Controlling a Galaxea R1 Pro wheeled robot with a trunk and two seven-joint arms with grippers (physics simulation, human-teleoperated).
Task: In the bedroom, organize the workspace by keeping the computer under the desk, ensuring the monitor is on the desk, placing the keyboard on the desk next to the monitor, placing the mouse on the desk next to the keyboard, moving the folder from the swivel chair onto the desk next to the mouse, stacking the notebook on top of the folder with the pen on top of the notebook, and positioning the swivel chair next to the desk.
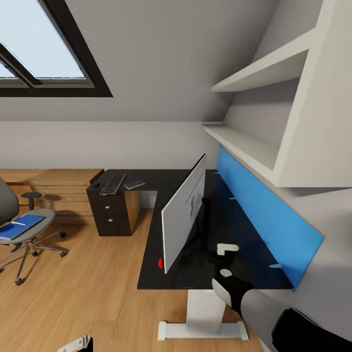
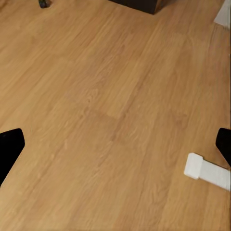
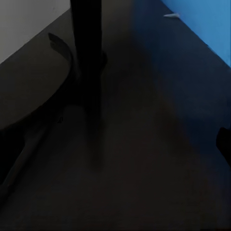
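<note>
Meanwhile, right gripper [image 1: 226, 259] hovers open over desk [image 1: 161, 278] behind monitor [image 1: 183, 210].

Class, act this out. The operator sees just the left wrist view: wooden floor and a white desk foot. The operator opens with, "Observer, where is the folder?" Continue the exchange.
Observer: The flat blue folder lies on the seat of the grey swivel chair, off to the robot's left.
Operator: And the keyboard?
Observer: The dark rectangular keyboard sits at the far end of the black desk, apart from the white-backed flat monitor.
Operator: Where is the right tool?
Observer: The right tool hovers over the desk behind the monitor, near its black stand.
</note>
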